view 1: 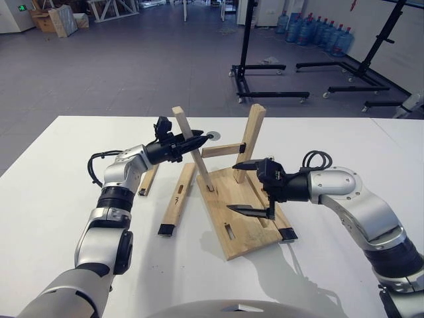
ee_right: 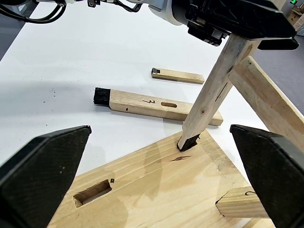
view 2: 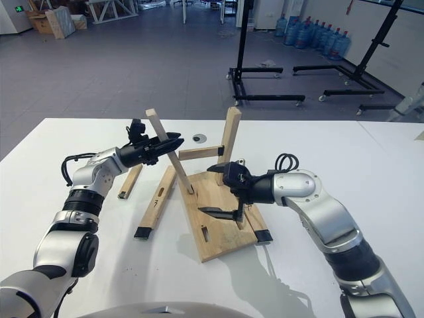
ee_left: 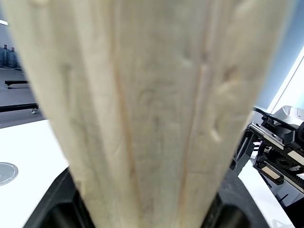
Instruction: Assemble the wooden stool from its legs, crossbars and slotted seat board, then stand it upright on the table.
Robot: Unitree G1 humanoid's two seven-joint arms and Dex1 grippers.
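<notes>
The slotted seat board point(view 1: 246, 233) lies flat on the white table. A wooden leg point(view 1: 200, 167) stands tilted with its black-capped foot in a slot of the board point(ee_right: 142, 187), and my left gripper point(view 1: 199, 140) is shut on its upper part. In the left wrist view that leg point(ee_left: 152, 109) sits right between the jaws. A second leg point(view 1: 252, 136) rises from the board's far side, joined to the first by a crossbar point(view 1: 222, 150). My right gripper point(view 1: 233, 187) hangs open just above the board, beside the tilted leg point(ee_right: 209, 95), holding nothing. Its fingers point(ee_right: 42, 166) spread wide.
A loose slotted leg point(view 1: 177, 199) and a short crossbar point(view 1: 149, 180) lie on the table left of the board. Another leg point(view 1: 273, 217) rests along the board's right edge. A small round disc point(view 1: 213, 136) sits behind. Black wheeled stands point(view 1: 268, 79) are on the floor beyond.
</notes>
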